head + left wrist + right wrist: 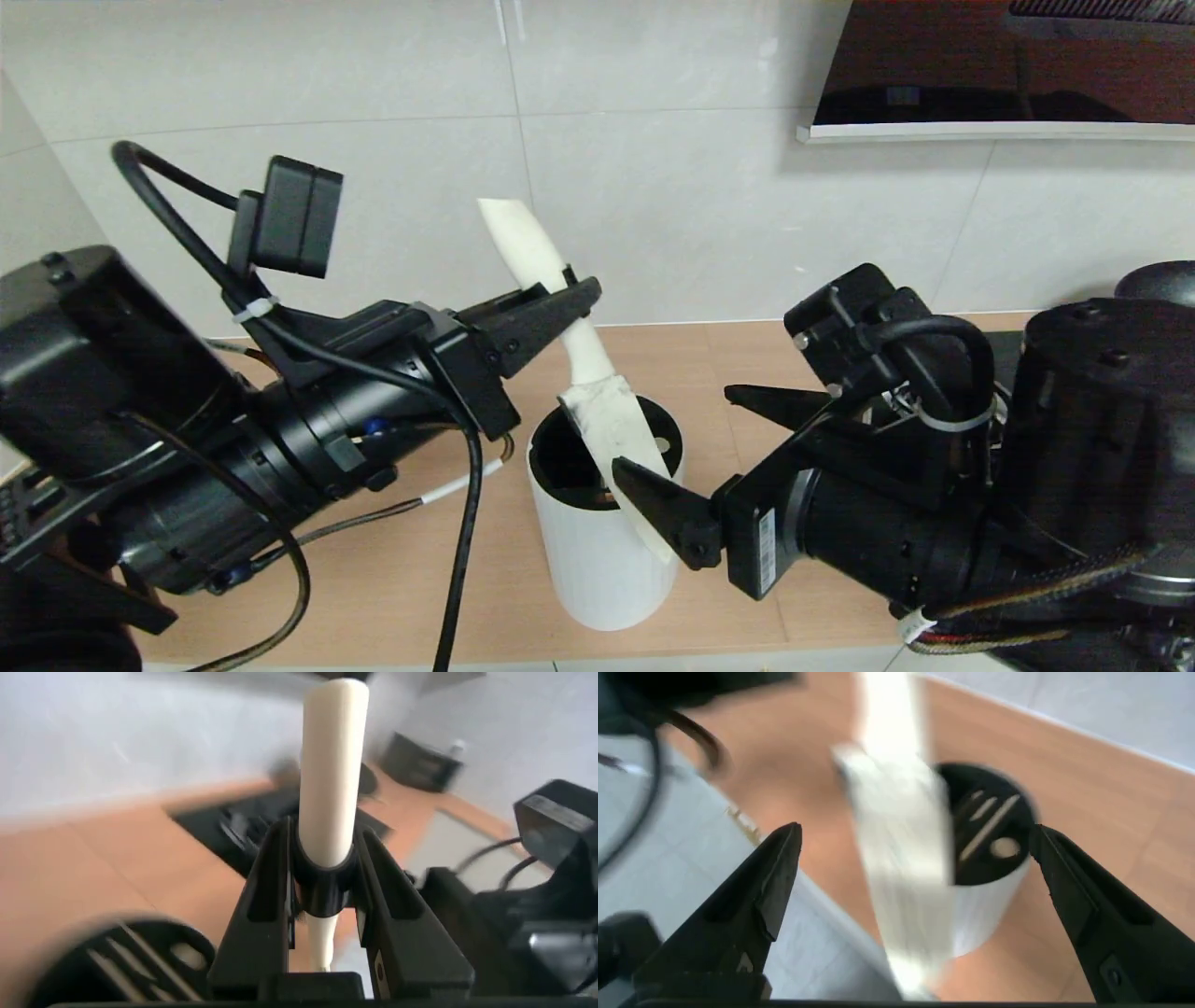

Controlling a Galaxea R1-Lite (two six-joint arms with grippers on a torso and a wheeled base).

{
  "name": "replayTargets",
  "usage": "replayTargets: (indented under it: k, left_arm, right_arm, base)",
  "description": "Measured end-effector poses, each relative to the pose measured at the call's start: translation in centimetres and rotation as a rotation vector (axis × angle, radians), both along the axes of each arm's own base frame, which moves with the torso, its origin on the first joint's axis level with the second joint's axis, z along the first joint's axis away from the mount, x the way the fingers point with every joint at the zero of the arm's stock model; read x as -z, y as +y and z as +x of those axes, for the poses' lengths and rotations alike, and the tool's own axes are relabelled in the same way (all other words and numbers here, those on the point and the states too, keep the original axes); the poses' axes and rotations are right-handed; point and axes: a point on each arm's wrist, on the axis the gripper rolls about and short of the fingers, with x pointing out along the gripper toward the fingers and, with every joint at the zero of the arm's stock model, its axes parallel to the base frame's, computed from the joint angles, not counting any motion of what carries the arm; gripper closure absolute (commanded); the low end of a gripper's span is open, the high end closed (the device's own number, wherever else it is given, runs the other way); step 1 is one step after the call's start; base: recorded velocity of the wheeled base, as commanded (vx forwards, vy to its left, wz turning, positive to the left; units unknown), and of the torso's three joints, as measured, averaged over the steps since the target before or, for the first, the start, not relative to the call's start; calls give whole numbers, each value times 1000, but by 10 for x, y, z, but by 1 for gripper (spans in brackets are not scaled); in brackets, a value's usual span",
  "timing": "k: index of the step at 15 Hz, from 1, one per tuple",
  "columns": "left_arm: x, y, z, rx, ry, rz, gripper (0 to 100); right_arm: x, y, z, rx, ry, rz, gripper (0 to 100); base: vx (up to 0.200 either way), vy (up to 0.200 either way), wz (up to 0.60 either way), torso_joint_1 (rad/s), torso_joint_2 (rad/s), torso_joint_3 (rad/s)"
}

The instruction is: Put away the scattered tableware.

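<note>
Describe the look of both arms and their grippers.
Both arms are matte black and round-bodied, ending in tapered, pointed black fingers. The left gripper has a boxy black camera above it, fed by a looping black cable with a white zip tie. The right gripper carries a white sticker on its base, a black cable loop, and a braided cable farther back.

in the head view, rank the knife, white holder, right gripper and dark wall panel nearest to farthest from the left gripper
1. knife, clamped in the left gripper
2. white holder, just below it
3. right gripper, open, beyond the holder
4. dark wall panel, high on the right
</note>
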Motion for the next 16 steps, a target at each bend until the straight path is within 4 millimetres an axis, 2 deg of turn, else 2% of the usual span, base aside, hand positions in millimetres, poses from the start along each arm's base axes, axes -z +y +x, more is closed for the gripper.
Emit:
replayTargets:
  k: [3, 5, 13, 16]
  left_arm:
    - [-14, 12, 1, -95, -218, 65, 100]
    - [-15, 15, 0, -130, -300, 104, 100]
    - [-7, 18, -2, -151, -315, 155, 100]
    - [-5, 19, 1, -235, -287, 150, 100]
  right_arm:
    - [-7, -12, 9, 51, -23, 10, 0]
    - [-9, -17, 13, 70, -28, 13, 0]
    - [-8, -19, 15, 81, -29, 12, 0]
    - [-8, -19, 15, 81, -28, 10, 0]
  base:
    - [0, 0, 0, 0, 0, 0]
    - [0, 0, 0, 0, 0, 0]
    - [0, 0, 0, 0, 0, 0]
    - [0, 0, 0, 0, 0, 0]
